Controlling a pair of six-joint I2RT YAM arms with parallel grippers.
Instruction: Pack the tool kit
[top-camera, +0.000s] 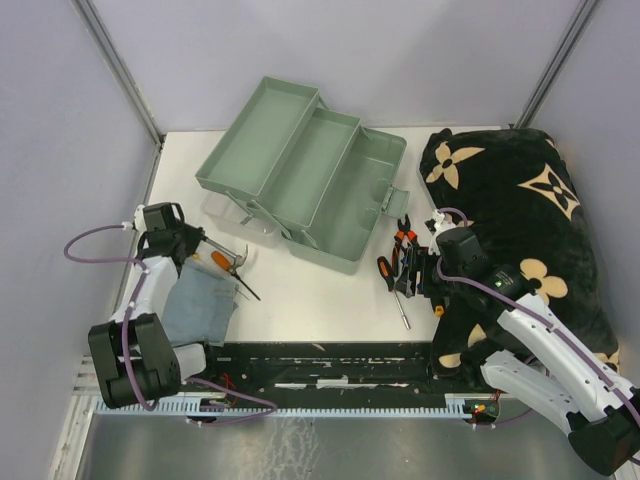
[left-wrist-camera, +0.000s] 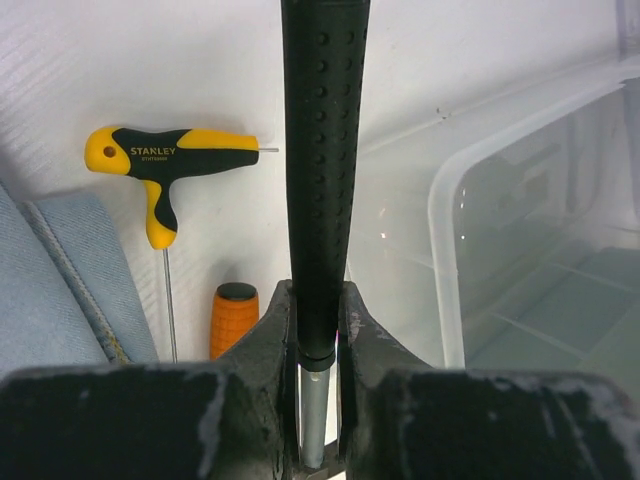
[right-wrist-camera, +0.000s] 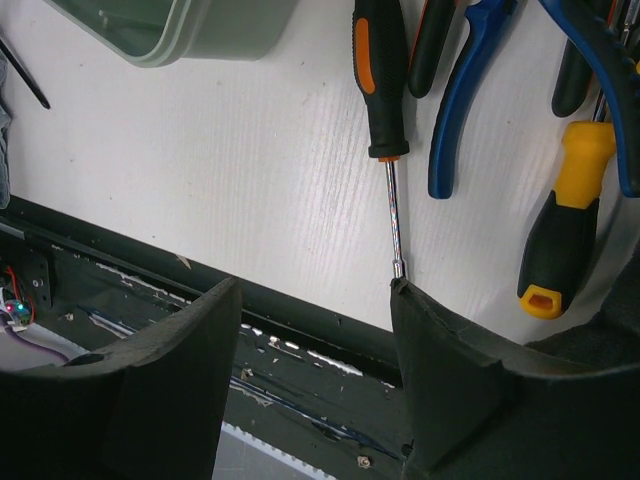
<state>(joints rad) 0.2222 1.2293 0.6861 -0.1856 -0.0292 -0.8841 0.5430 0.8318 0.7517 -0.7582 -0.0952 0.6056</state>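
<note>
Left pincer (left-wrist-camera: 318, 305) tight on hammer handle (left-wrist-camera: 322, 150)

The white table (top-camera: 300, 290) bears toolbox (top-camera: 300, 180), blanket (top-camera: 520, 230), cloth (top-camera: 200, 305) and pliers (top-camera: 403, 240).

Grey-green toolbox (top-camera: 325, 185), black blanket (top-camera: 510, 225) with beige flowers, blue cloth (top-camera: 200, 300).

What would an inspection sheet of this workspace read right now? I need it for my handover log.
Surface: white table.
Job's things: green toolbox open, trays look empty; blue-handled pliers and orange-black screwdriver lie loose on the table.
Clutter: folded blue cloth; flowered black blanket.
Grippers: left gripper shut on black tool handle; right gripper open near the screwdriver's tip.
Cables: purple cable looped beside the left arm.
Surroundings: grey walls.
</note>
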